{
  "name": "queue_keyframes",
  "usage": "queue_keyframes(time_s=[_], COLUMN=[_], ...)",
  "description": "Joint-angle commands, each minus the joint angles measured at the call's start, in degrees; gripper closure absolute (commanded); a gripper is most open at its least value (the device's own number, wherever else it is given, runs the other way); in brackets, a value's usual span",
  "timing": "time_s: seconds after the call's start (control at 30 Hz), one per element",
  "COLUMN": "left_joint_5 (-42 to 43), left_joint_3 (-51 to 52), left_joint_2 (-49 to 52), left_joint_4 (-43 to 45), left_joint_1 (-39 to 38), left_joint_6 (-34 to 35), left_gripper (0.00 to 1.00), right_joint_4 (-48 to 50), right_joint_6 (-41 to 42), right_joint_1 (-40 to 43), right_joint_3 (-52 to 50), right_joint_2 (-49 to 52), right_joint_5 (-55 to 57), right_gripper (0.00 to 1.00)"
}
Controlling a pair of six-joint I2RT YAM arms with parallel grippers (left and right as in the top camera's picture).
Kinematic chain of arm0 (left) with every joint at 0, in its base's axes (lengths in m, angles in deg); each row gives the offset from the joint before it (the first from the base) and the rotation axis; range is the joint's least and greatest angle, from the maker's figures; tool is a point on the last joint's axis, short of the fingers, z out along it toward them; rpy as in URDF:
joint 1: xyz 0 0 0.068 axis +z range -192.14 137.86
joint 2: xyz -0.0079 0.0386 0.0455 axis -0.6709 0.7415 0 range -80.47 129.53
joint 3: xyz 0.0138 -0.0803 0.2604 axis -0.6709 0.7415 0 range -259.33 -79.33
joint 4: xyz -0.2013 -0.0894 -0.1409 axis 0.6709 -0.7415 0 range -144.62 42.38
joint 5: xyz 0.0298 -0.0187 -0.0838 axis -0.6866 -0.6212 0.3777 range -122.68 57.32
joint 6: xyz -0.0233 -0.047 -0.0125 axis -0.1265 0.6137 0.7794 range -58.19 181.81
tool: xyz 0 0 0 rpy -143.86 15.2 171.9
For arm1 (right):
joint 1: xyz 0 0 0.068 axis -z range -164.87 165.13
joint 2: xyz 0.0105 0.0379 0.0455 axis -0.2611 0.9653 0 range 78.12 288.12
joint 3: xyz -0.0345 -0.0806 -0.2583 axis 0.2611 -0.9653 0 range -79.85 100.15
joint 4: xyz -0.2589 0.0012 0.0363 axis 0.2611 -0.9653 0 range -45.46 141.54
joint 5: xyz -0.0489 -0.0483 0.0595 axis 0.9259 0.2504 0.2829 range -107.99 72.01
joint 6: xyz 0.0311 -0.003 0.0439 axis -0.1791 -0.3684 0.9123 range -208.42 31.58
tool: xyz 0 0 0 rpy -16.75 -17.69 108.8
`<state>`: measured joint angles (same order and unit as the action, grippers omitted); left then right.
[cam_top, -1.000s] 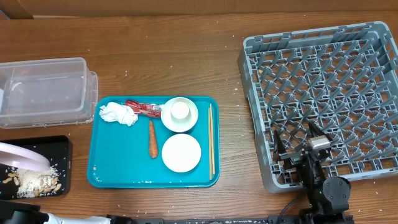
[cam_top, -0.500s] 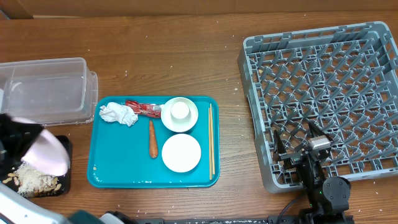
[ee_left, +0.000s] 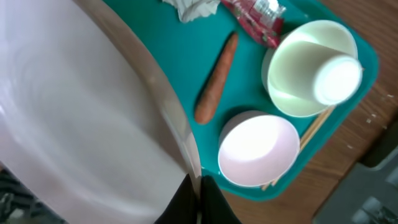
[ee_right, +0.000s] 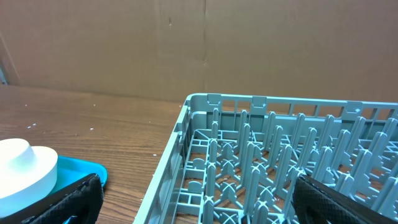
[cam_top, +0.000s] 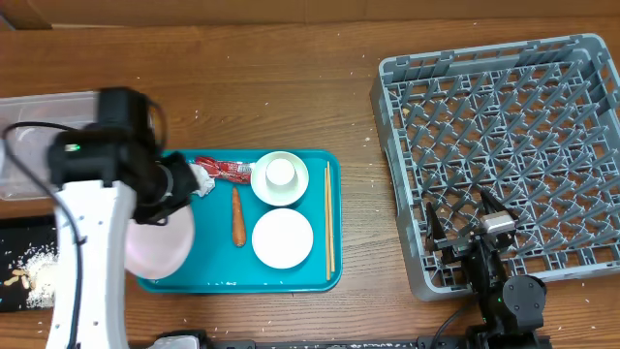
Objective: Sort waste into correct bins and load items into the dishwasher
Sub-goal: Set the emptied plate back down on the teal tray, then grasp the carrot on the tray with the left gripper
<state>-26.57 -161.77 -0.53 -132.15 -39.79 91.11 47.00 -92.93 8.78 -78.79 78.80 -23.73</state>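
Observation:
My left gripper (cam_top: 167,202) is shut on the rim of the pale pink plate (cam_top: 160,244) and holds it tilted over the left part of the teal tray (cam_top: 223,276). In the left wrist view the jaws (ee_left: 198,186) pinch the plate (ee_left: 74,124). On the tray lie the napkin (cam_top: 201,180), red sauce packet (cam_top: 225,170), carrot stick (cam_top: 237,215), white bowl (cam_top: 263,186) with the tiny cup (cam_top: 280,173), another white bowl (cam_top: 282,237) and chopsticks (cam_top: 328,218). Rice (cam_top: 29,276) lies on the black tray (cam_top: 19,233). My right gripper (cam_top: 481,237) is open at the grey dish rack's (cam_top: 504,116) front edge.
The clear tub (cam_top: 39,141) stands at the far left, partly hidden by my left arm. In the right wrist view the rack's left wall, some pegs (ee_right: 280,162) and bare table show between the open fingers (ee_right: 199,205). A cardboard wall stands behind the table.
My left arm has swung the pink plate from above the black tray rightward to over the teal tray. Rice now lies on the black tray. The right arm has not moved.

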Motion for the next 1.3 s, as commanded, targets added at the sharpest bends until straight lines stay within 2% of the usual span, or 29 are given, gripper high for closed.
queue_keyframes(time_s=[0.0, 0.23, 0.37, 0.4, 0.47, 0.63, 0.8, 0.83, 0.9, 0.93, 0.97, 1.0, 1.1, 1.17, 1.27], left_joint_5=[-4.92, -9.11, -9.29, -9.27, -9.07, -7.58, -3.23, -2.97, -1.11, 0.02, 1.42, 1.46, 2.43, 4.22, 3.76], left_joint_3=[9.75, 23.56, 27.54, 29.05, 29.88, 30.08, 25.75, 24.13, 21.97, 21.79, 21.84, 21.84, 21.84, 21.84, 21.84], left_joint_2=[-0.52, -0.46, -0.46, -0.44, -0.44, -0.46, -0.46, -0.46, -0.46, -0.46, -0.15, 0.35, 4.5, 7.63, 12.31], left_joint_4=[7.96, 22.16, 25.97, 27.32, 27.87, 27.65, 27.65, 27.8, 29.62, 30.64, 32.41, 32.83, 33.57, 34.56, 35.36], left_joint_1=[-5.09, -8.44, -8.44, -8.44, -8.44, -8.44, -8.44, -8.44, -8.44, -8.44, -8.44, -8.44, -8.5, -8.68, -9.35], left_joint_6=[7.63, 9.53, 9.53, 9.51, 9.53, 9.25, 7.93, 7.93, 5.66, 3.89, 1.9, 1.97, 1.77, -0.55, -5.46], left_gripper=[0.96, 0.96, 0.96, 0.89, 0.82, 0.78, 0.76, 0.72, 0.49, 0.46, 0.37, 0.36, 0.37, 0.44, 0.47], right_joint_4=[0.22, 0.22, 0.22, 0.22, 0.22, 0.22, 0.22, 0.22, 0.22, 0.22, 0.22, 0.22, 0.22, 0.22, 0.22], right_joint_6=[0.2, 0.2, 0.2, 0.2, 0.2, 0.2, 0.2, 0.2, 0.2, 0.2, 0.2, 0.2, 0.2, 0.2, 0.2], right_joint_1=[0.44, 0.44, 0.44, 0.44, 0.44, 0.44, 0.44, 0.44, 0.44, 0.44, 0.44, 0.44, 0.44, 0.44, 0.44], right_joint_3=[-0.59, -0.59, -0.59, -0.59, -0.59, -0.59, -0.59, -0.59, -0.59, -0.59, -0.59, -0.59, -0.59, -0.59, -0.59], right_joint_2=[-0.46, -0.46, -0.46, -0.46, -0.46, -0.46, -0.46, -0.46, -0.46, -0.46, -0.46, -0.46, -0.46, -0.46, -0.46], right_joint_5=[0.17, 0.17, 0.17, 0.17, 0.17, 0.17, 0.17, 0.17, 0.17, 0.17, 0.17, 0.17, 0.15, 0.17, 0.17], right_gripper=[0.0, 0.0, 0.0, 0.0, 0.0, 0.0, 0.0, 0.0, 0.0, 0.0, 0.0, 0.0, 0.0, 0.0, 0.0])
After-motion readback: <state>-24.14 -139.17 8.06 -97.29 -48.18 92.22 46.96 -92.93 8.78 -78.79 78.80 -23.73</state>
